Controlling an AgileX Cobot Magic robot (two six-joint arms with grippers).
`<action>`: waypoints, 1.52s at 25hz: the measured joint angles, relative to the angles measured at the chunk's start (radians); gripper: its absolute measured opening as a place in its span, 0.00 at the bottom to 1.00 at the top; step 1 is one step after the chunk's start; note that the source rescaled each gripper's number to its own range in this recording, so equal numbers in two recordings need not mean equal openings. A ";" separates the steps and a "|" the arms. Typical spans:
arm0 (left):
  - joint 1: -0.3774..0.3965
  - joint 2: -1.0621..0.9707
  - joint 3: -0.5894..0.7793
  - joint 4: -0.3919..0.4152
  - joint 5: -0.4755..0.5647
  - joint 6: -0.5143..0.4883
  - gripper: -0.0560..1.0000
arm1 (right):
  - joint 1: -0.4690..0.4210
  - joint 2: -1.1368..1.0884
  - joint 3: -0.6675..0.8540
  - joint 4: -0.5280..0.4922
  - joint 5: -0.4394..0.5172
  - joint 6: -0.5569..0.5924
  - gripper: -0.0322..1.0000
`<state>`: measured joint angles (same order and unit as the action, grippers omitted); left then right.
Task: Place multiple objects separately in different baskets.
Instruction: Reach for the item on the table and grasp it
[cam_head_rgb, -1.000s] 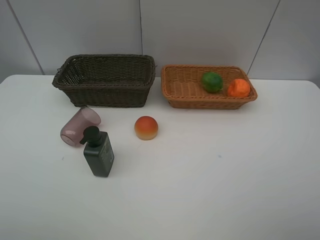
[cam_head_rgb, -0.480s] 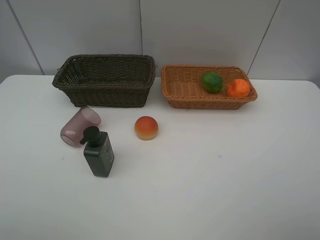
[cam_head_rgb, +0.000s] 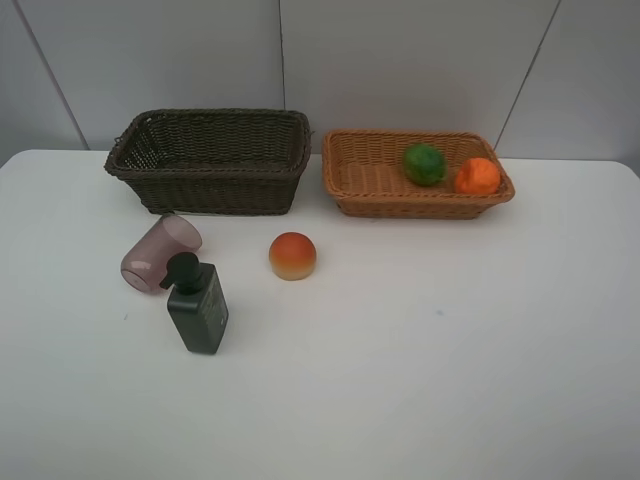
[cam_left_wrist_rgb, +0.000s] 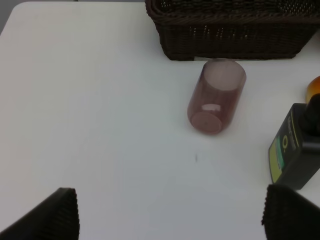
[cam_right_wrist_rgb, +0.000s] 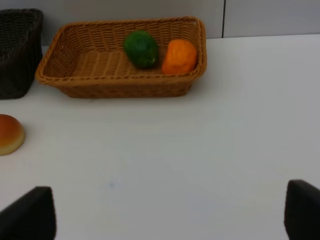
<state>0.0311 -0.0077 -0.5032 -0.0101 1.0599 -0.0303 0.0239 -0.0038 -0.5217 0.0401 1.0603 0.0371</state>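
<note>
Well back above the table (cam_head_rgb: 420, 350), both hover empty: the left pincer (cam_left_wrist_rgb: 170, 220) spread wide facing the tipped pink cup (cam_left_wrist_rgb: 216, 97) and pump bottle (cam_left_wrist_rgb: 295, 150), the right pincer (cam_right_wrist_rgb: 167, 217) spread wide facing the light basket (cam_right_wrist_rgb: 125, 90), which holds the green fruit (cam_right_wrist_rgb: 141, 49) and orange (cam_right_wrist_rgb: 179, 56). The peach (cam_head_rgb: 292, 255) sits near the dark basket (cam_head_rgb: 210, 185).

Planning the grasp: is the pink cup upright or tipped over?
Tipped over: the pink cup lies on its side on the table, in front of the dark basket.

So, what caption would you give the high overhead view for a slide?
Green fruit and orange in the light basket; peach, pink cup and pump bottle sit on the white table.
</note>
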 joint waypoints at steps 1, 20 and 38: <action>0.000 0.000 0.000 0.000 0.000 0.000 0.92 | 0.000 0.000 0.000 0.000 0.000 0.000 1.00; 0.000 0.000 0.000 0.000 0.000 0.000 0.92 | 0.000 0.000 0.000 -0.003 0.000 0.000 1.00; 0.000 0.000 0.000 0.000 0.000 0.000 0.92 | 0.000 0.000 0.000 -0.003 0.000 0.000 1.00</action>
<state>0.0311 -0.0077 -0.5032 -0.0101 1.0599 -0.0303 0.0239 -0.0038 -0.5217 0.0375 1.0603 0.0371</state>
